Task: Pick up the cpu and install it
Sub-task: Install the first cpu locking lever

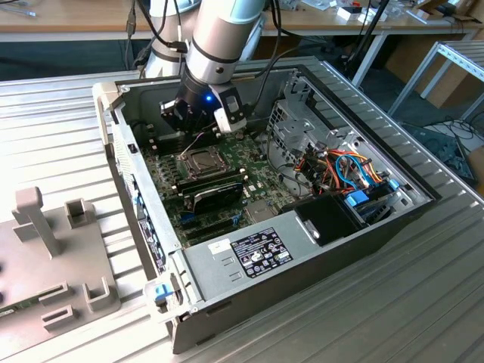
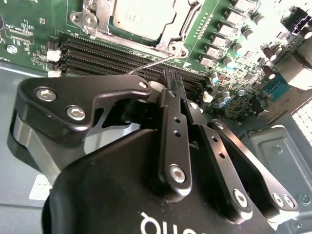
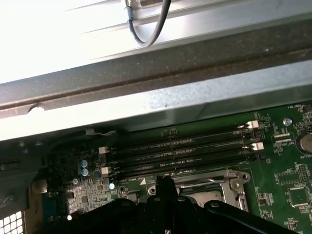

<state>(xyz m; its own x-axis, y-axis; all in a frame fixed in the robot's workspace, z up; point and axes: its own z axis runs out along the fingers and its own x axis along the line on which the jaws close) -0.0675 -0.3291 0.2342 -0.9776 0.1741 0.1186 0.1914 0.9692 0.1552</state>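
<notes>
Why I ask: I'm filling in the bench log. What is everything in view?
computer case: one, black, open on the ribbed table
circuit board: one, green, inside the case
cpu: one, silver-grey, seated within the metal frame
memory slots: several, black, beside the metal frame
card: one, black, on the board
power box: one, grey, inside the case beside the board
cables: bundle, orange and blue, toward the exterior view's right
fixture: one, grey, on the table at the exterior view's left
arm: one, silver-grey, reaching into the case
hand: one, black, shut, over the memory slots

The arm (image 1: 219, 34) reaches down, gripper (image 2: 171, 88) closed tight.
</notes>
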